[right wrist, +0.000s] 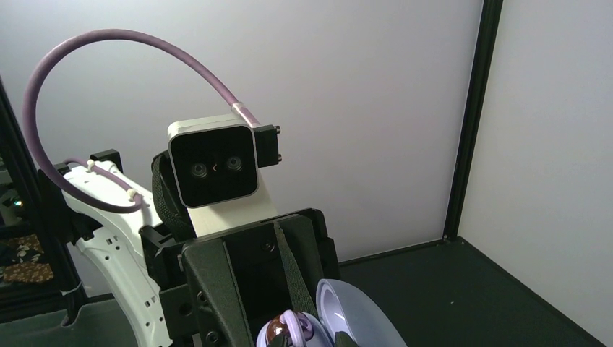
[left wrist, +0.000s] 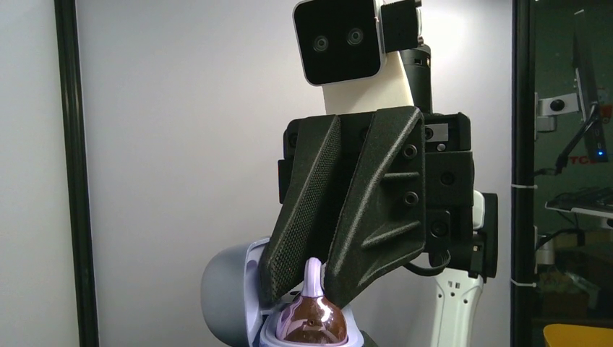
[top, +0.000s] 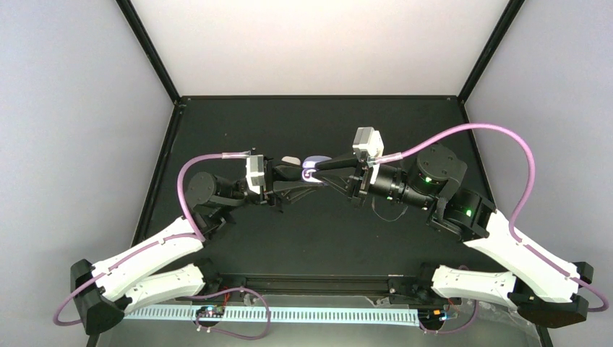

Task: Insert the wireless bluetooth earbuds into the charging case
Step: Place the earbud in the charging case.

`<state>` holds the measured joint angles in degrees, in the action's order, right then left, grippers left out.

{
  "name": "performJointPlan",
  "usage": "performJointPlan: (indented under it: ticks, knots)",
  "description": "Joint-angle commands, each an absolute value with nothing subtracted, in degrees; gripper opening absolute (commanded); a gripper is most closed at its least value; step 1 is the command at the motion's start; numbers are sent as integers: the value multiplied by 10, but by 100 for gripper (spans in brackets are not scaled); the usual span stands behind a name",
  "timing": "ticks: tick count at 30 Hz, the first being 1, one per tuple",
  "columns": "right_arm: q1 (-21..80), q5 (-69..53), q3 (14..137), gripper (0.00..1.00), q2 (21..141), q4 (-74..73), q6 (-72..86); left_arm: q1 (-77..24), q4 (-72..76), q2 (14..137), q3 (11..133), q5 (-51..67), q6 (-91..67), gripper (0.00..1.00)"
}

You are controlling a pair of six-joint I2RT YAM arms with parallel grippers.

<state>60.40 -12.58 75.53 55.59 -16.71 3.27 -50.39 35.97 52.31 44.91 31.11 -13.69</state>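
Left gripper (top: 302, 178) clamps charging case (top: 316, 162) — right gripper (left wrist: 312, 289) at earbud (left wrist: 312, 272), hold unclear, table (top: 318, 242) edges far.

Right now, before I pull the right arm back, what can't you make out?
- Wells of the charging case: left wrist view, cut by the bottom edge, covered by the jaws of the right gripper.
- The earbud: only a pale tip shows between those jaws; pinched or loose, seated or not, unclear.
- A pale shape beside the left gripper: top view, too small to name.
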Motion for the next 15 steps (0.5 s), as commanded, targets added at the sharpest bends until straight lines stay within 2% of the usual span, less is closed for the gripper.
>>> performJointPlan:
  ticks: [1,8,15]
  knots:
    - [606,-116,766,16,557,-187,28,-509,386,529,477,311,-140,1]
    - [606,-114,771,18,557,-184,33,-511,390,534,474,311,-144,2]
    - [606,-112,794,34,539,-190,52,-512,390,534,472,311,-147,2]
